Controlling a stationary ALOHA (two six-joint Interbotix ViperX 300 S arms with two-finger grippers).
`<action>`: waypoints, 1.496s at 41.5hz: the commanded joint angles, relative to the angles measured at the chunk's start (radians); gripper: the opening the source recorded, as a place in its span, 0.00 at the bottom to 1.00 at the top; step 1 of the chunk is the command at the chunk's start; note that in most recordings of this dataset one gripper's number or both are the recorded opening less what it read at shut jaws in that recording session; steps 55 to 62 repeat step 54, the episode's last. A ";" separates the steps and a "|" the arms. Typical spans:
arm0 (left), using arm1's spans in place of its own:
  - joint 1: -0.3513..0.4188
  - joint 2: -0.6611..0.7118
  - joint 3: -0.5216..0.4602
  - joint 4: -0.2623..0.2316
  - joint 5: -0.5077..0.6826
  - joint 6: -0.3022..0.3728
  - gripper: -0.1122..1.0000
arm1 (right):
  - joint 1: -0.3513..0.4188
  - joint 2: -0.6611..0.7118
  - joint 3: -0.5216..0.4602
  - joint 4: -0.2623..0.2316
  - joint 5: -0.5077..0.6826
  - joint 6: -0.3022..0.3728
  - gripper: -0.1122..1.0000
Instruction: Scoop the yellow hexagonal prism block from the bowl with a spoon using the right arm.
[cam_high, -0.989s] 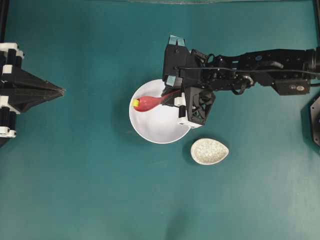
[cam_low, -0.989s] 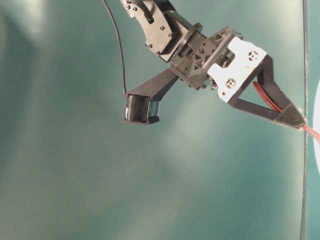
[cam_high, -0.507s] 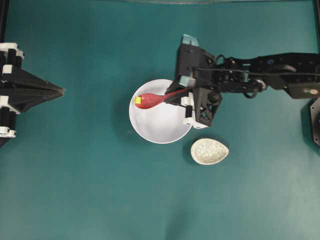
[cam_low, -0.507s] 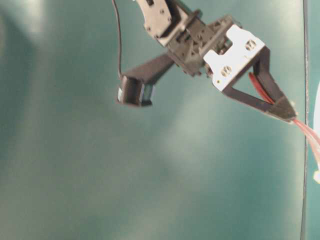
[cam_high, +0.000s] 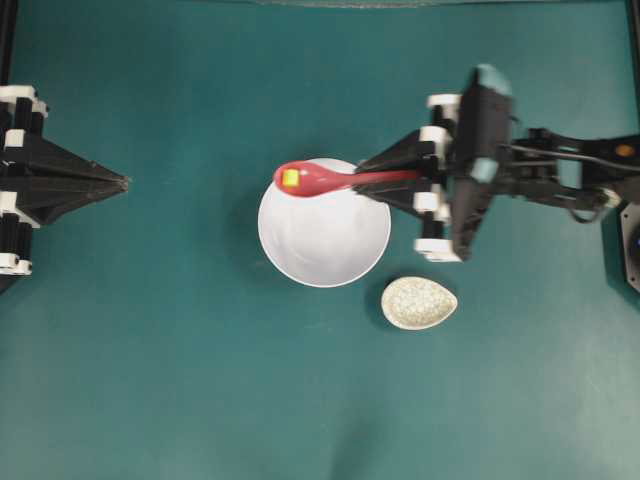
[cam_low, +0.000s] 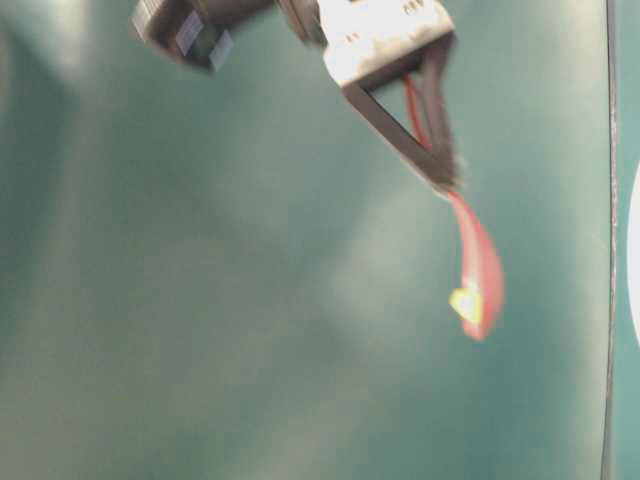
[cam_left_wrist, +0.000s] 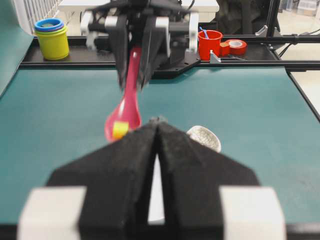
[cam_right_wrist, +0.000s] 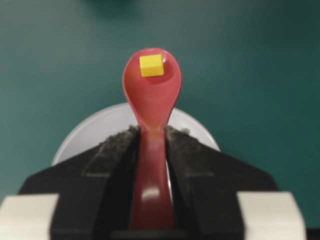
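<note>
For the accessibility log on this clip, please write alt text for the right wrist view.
A red spoon, clamped by its handle in the right gripper, carries a small yellow block near the tip of its scoop. Below and behind it lies part of a white bowl on a teal table.

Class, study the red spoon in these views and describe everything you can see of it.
The spoon is glossy pinkish-red, plastic or glazed by its look, with an oval scoop and a straight handle. The right gripper clamps the handle between its dark padded fingers. The spoon is held roughly level, lifted above the white bowl's far rim, touching no dish. The yellow block sits in the scoop near its tip.
</note>
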 joint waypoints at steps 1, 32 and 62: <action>0.002 0.008 -0.026 0.002 -0.009 0.000 0.10 | 0.011 -0.080 0.029 0.002 -0.054 0.014 0.32; 0.002 0.012 -0.017 0.003 -0.002 0.009 0.10 | 0.017 -0.169 0.081 0.002 -0.037 0.029 0.32; 0.002 0.054 -0.015 0.003 -0.035 0.018 0.10 | 0.018 -0.170 0.080 0.000 -0.037 0.028 0.32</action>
